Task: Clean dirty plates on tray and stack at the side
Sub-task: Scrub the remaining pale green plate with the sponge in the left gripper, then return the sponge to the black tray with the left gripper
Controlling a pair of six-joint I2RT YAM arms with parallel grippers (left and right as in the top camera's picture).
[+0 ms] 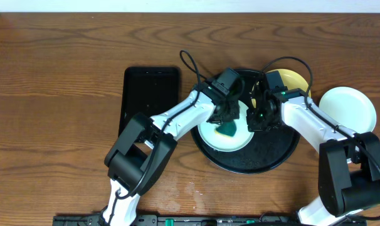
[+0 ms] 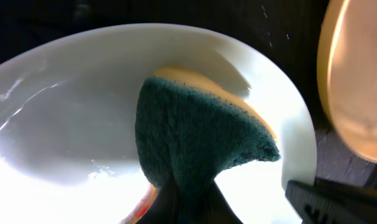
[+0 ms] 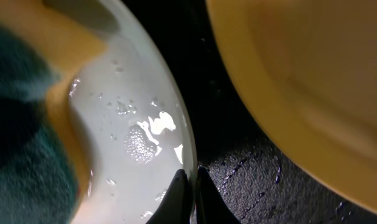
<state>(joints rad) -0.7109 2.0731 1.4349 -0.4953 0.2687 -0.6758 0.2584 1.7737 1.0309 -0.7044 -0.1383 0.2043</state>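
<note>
Right then, from overhead I saw the round black tray [image 1: 265, 160] sitting right of centre on the wooden surface [image 1: 58, 75], with a pale plate [image 1: 209, 137] lying in its left half. My left fingers [image 2: 182, 208] were clamped on a sponge [image 2: 201, 143], green on its scrubbing face with a yellow layer behind, and the wrist view showed its yellow side pressed down into the bowl of that plate. My right fingers [image 3: 176, 196] were pinched together on the plate's right rim, one tip on either side of the edge, with wet beads and small bubbles showing on the plate just inside them. A yellow plate [image 1: 293, 78] sat at the tray's far right edge, close beside the pale one but apart from it, with a strip of wet black tray between the two. A second pale plate [image 1: 348, 110] lay off the tray on the surface to the right, near the rim. A rectangular black tray [image 1: 151, 94] lay close by to the left. I could not tell whether any red smear was on the plate under the sponge.
</note>
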